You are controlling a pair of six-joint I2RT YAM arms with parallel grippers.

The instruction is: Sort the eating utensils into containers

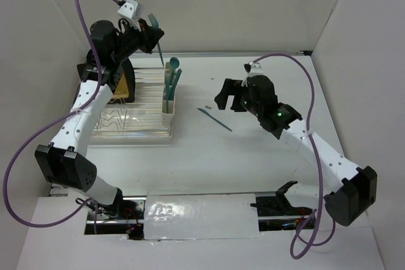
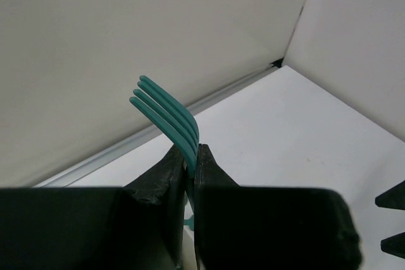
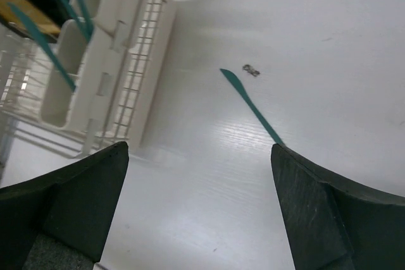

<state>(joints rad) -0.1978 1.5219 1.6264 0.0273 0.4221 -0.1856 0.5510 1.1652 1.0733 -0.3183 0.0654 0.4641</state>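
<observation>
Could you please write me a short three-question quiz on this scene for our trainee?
1. True or false: the left tool grips a spoon.
2. Fill in: the right tool is ____.
3. The loose utensil lies: A in a cup; B on the table, right of the rack; C in the right tool.
Key: 1 false, it grips a fork; 2 open; 3 B.
</observation>
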